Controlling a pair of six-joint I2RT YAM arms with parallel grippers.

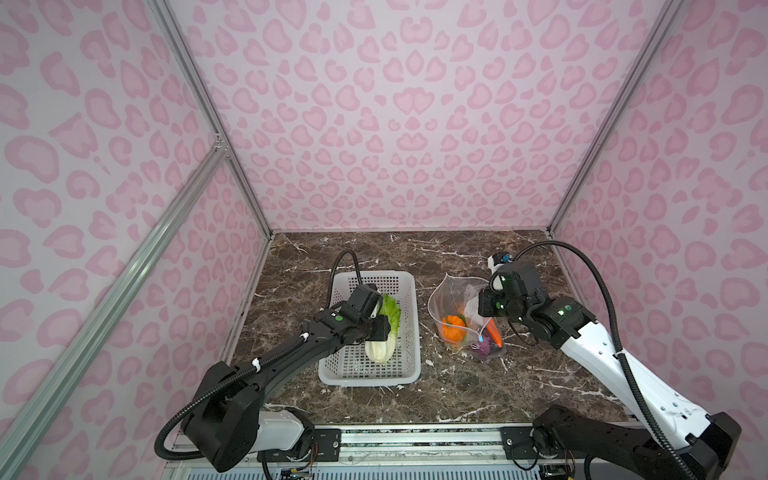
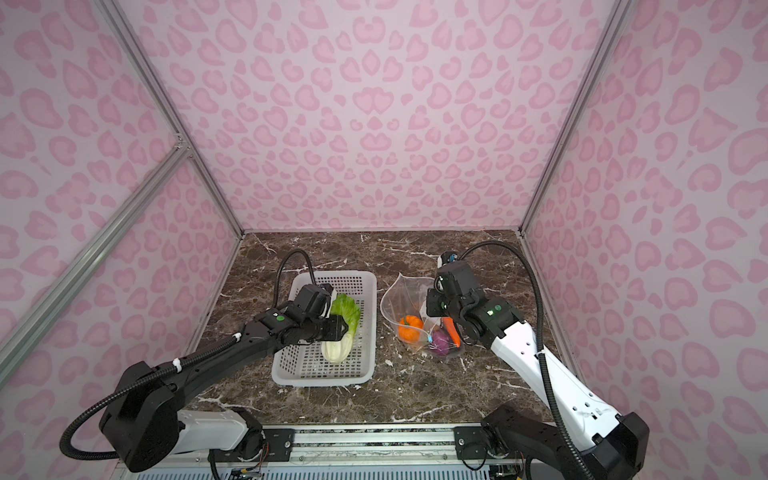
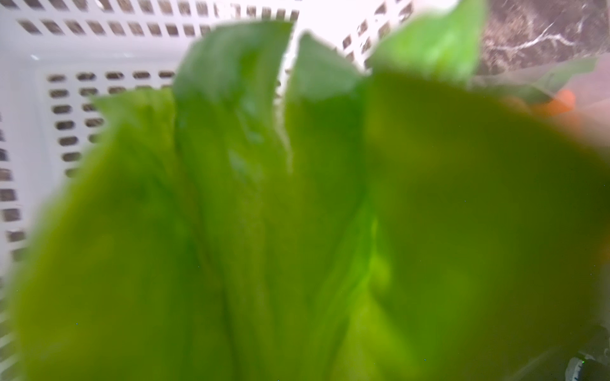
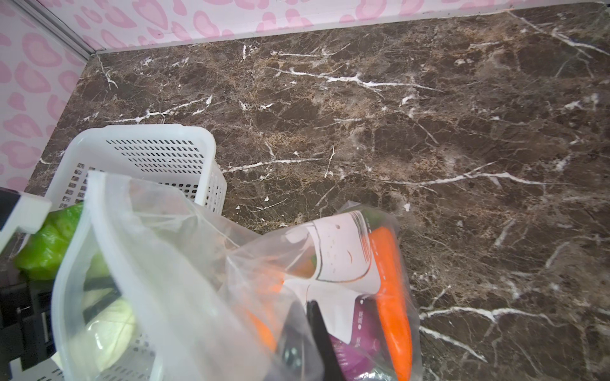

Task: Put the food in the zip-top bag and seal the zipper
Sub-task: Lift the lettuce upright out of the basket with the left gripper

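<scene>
On the left, the basket [image 1: 365,379] sat on the marble tabletop [image 1: 457,399] with the lettuce [image 1: 381,350] inside it, the only food we saw outside the bag. The left gripper [image 1: 384,322] reached in from the near left and straddled the lettuce across its middle. We judged this a sound place to take a long piece, since the load balances on either side of the jaws. The arm and the leaves hid the contact, so we could not tell whether the jaws had clamped or stood slightly clear. The lettuce's long axis ran from near to far in both top views, with the white stem end toward the robot and the green leaves toward the back wall, leaning a little toward the bag. To the right, just beside the basket, the bag [image 1: 444,302] was propped up with its mouth gaping toward the basket, presumably to offer an opening to the lettuce. Its zipper strip [image 4: 107,221] was unsealed. The orange round [image 1: 453,326], the purple onion [image 1: 484,348] and the carrot [image 1: 494,334] lay in the bag's low end, the carrot's tip pointing toward the near edge. Farthest right, the right gripper [image 4: 308,330] was fully closed, pinching the bag's film above the food, apparently to hold the mouth raised.
</scene>
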